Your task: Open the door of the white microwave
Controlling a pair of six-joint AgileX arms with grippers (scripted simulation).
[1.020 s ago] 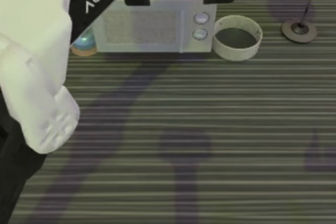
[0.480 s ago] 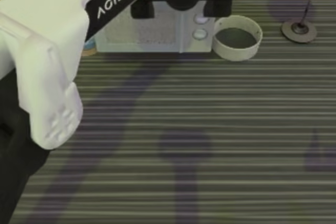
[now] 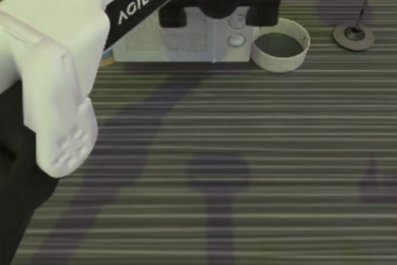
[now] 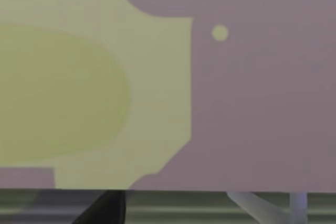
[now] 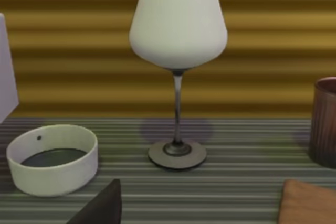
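**A:** Where is the left gripper sitting against the white microwave?

**B:** It is hanging over the oven's top front edge at the far side of the striped table, its black crossbar lying across the upper part of the door and on to the right, past the two grey knobs. Whether its fingers are parted or holding anything cannot be told; they are hidden under the crossbar.

**A:** What is differing from half a second back?

**B:** The gripper is sitting slightly farther right and toward the front; the door is looking closed as before.

**A:** And the wrist cameras?

**B:** The left wrist view is showing mostly flat mauve and yellow-green surfaces close up. The right wrist view is showing the white ring-shaped bowl beside the microwave, plus a white wine glass. The right arm is not appearing from above.
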